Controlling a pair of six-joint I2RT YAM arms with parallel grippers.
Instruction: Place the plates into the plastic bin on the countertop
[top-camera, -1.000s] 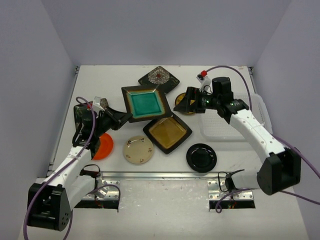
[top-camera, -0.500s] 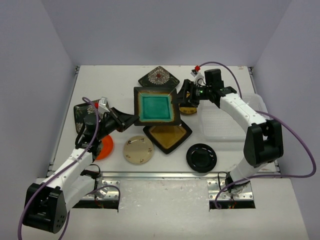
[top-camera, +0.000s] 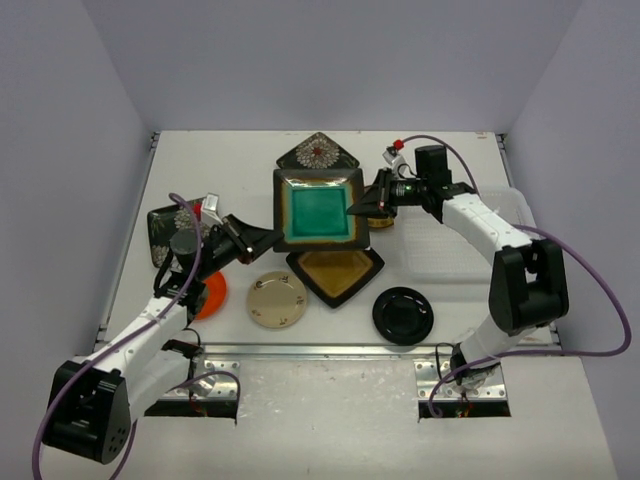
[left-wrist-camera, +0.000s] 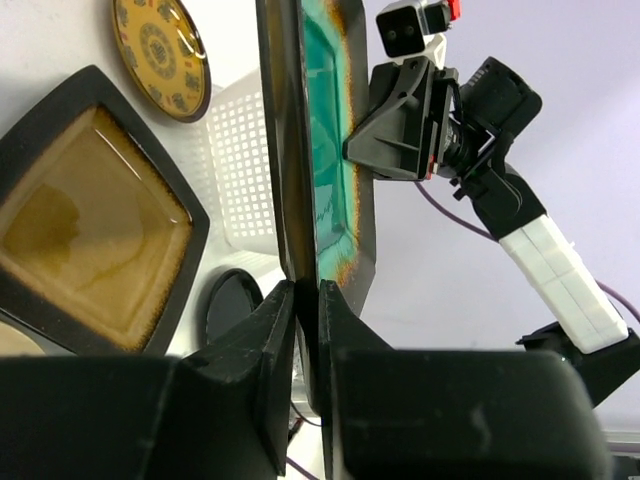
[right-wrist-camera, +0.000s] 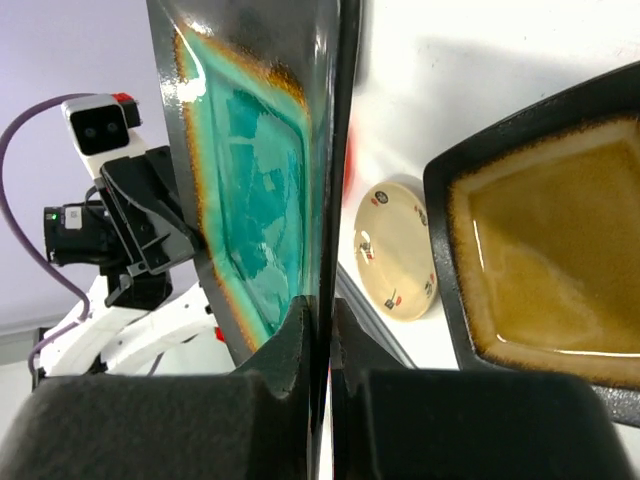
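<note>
The square teal plate (top-camera: 320, 210) hangs tilted above the countertop (top-camera: 220, 165), gripped from both sides. My left gripper (top-camera: 268, 238) is shut on its near-left rim, and in the left wrist view the rim of the teal plate (left-wrist-camera: 330, 150) fills the gap at the left gripper (left-wrist-camera: 305, 290). My right gripper (top-camera: 360, 207) is shut on the right rim; the right wrist view shows the teal plate (right-wrist-camera: 255, 190) pinched in the right gripper (right-wrist-camera: 322, 305). The white plastic bin (top-camera: 470, 255) lies right of the plate, under the right arm.
On the countertop lie an amber square plate (top-camera: 335, 268), a cream round plate (top-camera: 277, 299), a glossy black round plate (top-camera: 403, 314), an orange round plate (top-camera: 210, 292) and black floral squares (top-camera: 317, 153) (top-camera: 165, 225). A patterned yellow plate (left-wrist-camera: 160, 45) sits beside the bin.
The teal plate has turned from slightly askew to square-on and shifted right. My right gripper came in from the right and shut on its rim. The left arm followed the plate.
</note>
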